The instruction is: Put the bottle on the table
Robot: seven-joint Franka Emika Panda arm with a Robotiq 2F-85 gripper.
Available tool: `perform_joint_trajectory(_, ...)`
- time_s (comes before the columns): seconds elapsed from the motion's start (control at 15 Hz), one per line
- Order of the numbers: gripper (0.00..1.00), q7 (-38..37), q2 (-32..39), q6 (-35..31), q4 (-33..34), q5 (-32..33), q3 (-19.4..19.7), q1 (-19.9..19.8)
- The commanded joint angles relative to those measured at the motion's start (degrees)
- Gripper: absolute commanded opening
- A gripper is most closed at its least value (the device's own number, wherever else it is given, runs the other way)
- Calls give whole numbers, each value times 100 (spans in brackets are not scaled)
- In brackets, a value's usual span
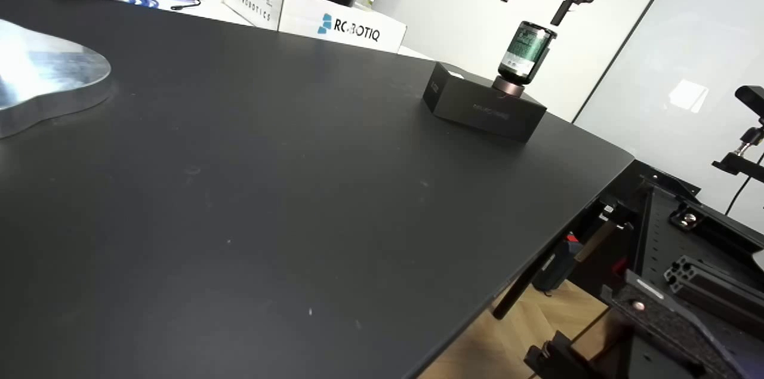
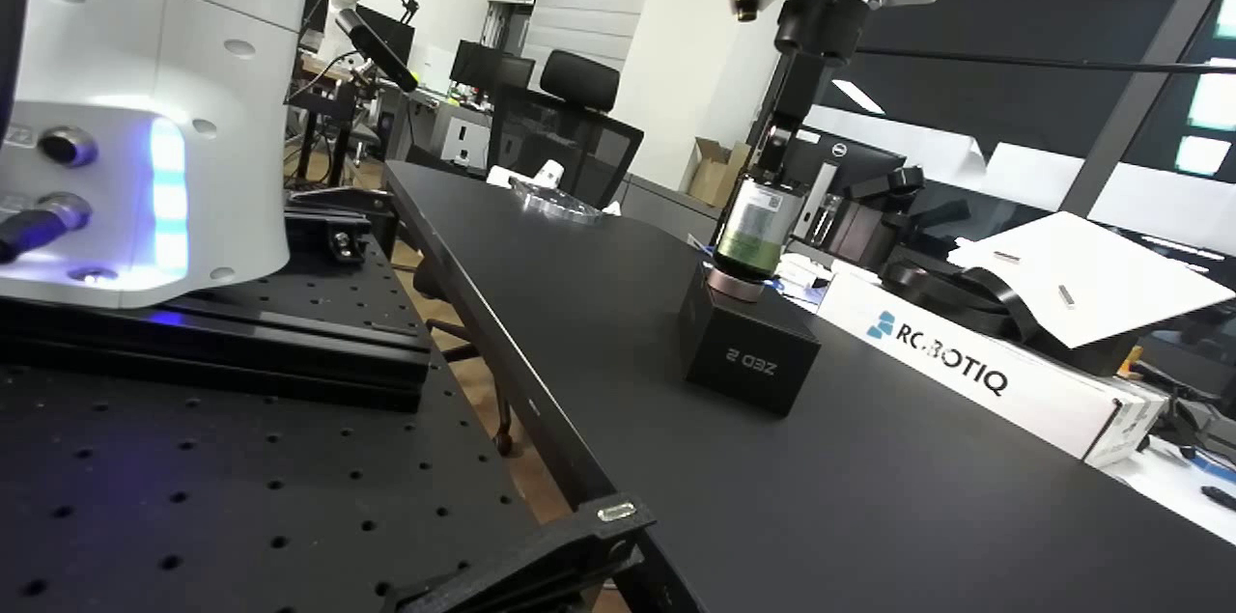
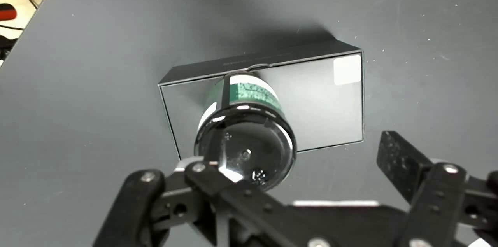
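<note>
Right of the frame's centre in an exterior view, the green-labelled bottle (image 2: 761,222) stands on the ZED 2 box (image 2: 748,364), presumably propped above the bench (image 2: 917,487) to give the fingers (image 3: 402,167), spread apart, an easier grasp.

The bottle (image 1: 524,55) looks smooth and glossy. The table (image 1: 268,188) looks matt, the black box (image 1: 477,107) like smooth card.

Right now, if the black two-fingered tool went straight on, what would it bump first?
Probably the dark green cylindrical bottle: one finger of the tool seems lined up over it, though depth is unclear.
</note>
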State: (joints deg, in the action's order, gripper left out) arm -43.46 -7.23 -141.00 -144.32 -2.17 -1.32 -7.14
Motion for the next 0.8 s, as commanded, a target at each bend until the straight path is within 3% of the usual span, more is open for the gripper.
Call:
perform_joint_trajectory(0.0, 100, 288, -147, 139, -75, -112, 123, 106)
perform_joint_trajectory(0.6, 100, 239, -28, 63, -31, -19, 105, 98)
perform_joint_trajectory(0.73, 100, -55, -66, 14, -67, 184, 82, 43)
